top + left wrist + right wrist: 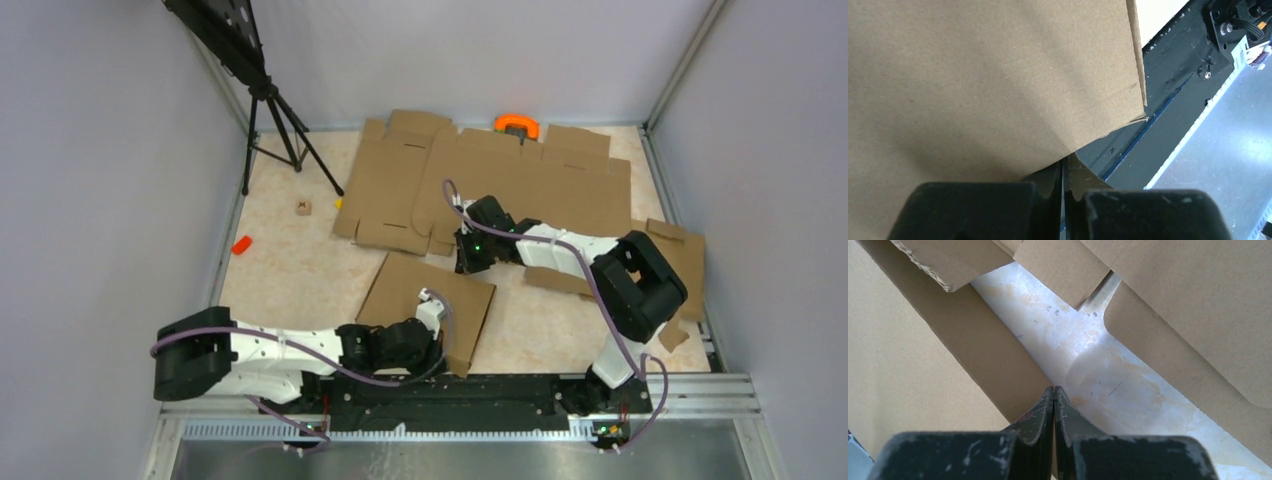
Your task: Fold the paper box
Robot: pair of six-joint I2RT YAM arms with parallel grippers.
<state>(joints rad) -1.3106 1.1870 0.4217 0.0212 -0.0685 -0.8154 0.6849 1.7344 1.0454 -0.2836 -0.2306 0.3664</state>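
Note:
The paper box (410, 290) is a brown, flat-folded cardboard piece near the front middle of the table. My left gripper (440, 350) is shut by its near right corner. In the left wrist view the box (973, 75) fills the upper left, and the gripper's (1063, 161) tips disappear under its lower edge. My right gripper (466, 262) is shut at the box's far edge, short of the right corner. In the right wrist view its tips (1054, 389) rest where the box's edge (988, 355) meets the bare table. I see nothing between either pair of fingers.
Wide flat cardboard blanks (500, 185) (1198, 305) cover the back of the table, and another cardboard piece (685, 255) lies under the right arm. An orange object (516, 125), a tripod (275, 110), a small wooden cube (303, 208) and a red piece (241, 244) sit behind and to the left. The black rail (450, 390) runs along the front.

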